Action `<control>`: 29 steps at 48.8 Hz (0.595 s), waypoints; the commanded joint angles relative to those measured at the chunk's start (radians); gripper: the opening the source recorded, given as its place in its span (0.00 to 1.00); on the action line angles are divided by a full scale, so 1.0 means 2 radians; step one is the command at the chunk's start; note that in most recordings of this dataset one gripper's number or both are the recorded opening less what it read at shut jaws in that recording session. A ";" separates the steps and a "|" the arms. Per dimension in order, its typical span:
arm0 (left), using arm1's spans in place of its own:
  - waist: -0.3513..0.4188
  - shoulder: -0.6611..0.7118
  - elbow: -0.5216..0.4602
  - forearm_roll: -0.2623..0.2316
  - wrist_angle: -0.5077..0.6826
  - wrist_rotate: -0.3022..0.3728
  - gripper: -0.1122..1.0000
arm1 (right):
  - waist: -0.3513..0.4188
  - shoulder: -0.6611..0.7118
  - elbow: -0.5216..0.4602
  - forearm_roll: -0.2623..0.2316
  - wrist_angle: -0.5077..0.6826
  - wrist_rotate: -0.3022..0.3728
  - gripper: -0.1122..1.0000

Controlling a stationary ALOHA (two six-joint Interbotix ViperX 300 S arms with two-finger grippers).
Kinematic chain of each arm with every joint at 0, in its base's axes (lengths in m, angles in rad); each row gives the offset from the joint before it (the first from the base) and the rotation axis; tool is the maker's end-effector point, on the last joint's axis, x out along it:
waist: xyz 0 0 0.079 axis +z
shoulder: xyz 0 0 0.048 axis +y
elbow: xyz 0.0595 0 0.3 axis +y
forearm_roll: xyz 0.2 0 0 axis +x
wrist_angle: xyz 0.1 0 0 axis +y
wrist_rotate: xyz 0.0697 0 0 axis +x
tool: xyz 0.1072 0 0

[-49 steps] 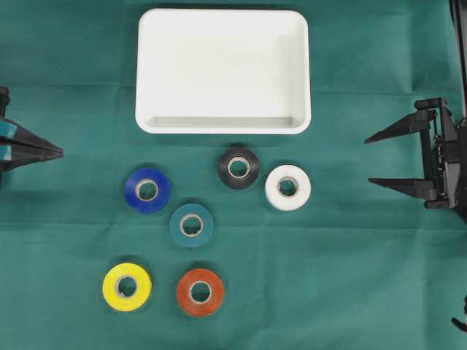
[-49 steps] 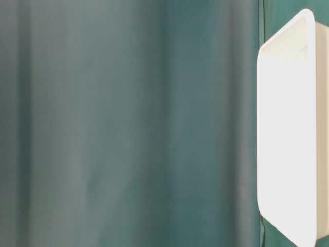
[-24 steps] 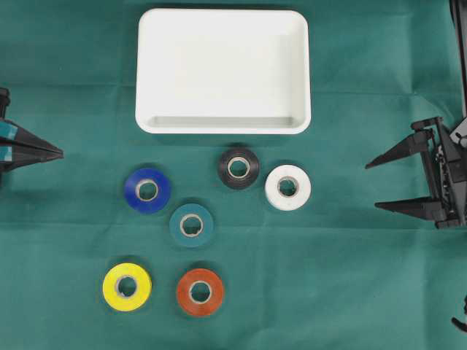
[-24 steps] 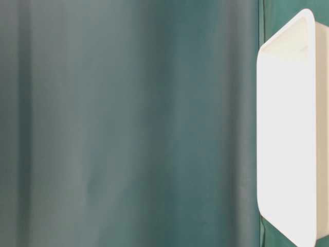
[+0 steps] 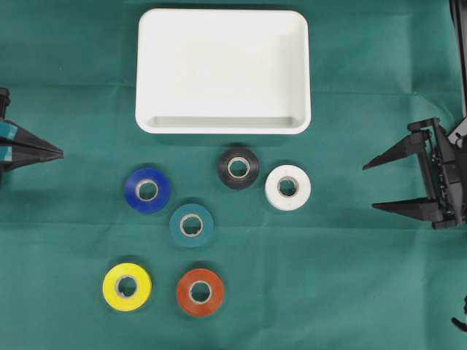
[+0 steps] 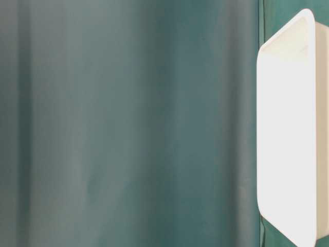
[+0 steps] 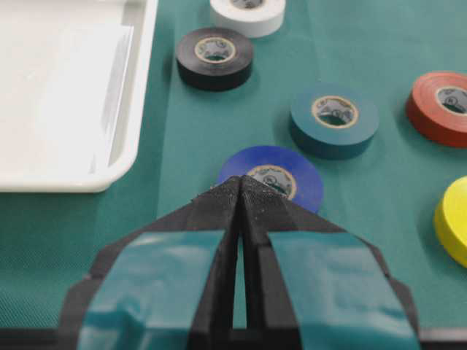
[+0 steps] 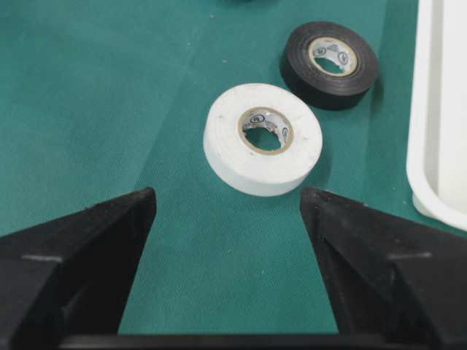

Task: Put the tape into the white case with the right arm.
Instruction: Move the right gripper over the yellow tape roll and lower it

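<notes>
Right, I have the all-black right gripper (image 5: 372, 186) hanging with its two long pointed fingers spread wide and nothing between them, well out to the right of the shallow white rectangular plastic case (image 5: 222, 71). That case sits empty; all six rolls lie flat on the green cloth (image 5: 328, 292) on the near side of it. Nearest my gripper is the white tape roll (image 5: 287, 187), just below the case's lower right corner, with the black tape roll (image 5: 238, 168) close beside it but apart. In the right wrist view the white tape roll (image 8: 263, 138) sits ahead between the two tips, slightly off centre. I judge the approach needs care: line up squarely, straddle the roll's outer wall, and keep clear of the black roll and the case rim. My teal-patched left gripper (image 7: 239, 191) is pressed together, parked far left of the case.
</notes>
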 commanded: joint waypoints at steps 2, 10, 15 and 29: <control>-0.002 0.004 -0.010 0.000 -0.002 -0.001 0.10 | 0.005 0.050 -0.040 -0.002 -0.014 -0.001 0.55; -0.002 0.003 -0.011 -0.001 -0.003 -0.001 0.10 | 0.005 0.130 -0.087 -0.011 -0.043 0.000 0.55; -0.002 0.003 -0.011 0.000 -0.003 -0.001 0.10 | 0.005 0.182 -0.122 -0.011 -0.072 0.001 0.55; -0.002 -0.007 -0.008 0.000 -0.003 0.000 0.10 | 0.005 0.344 -0.250 -0.011 -0.109 0.001 0.55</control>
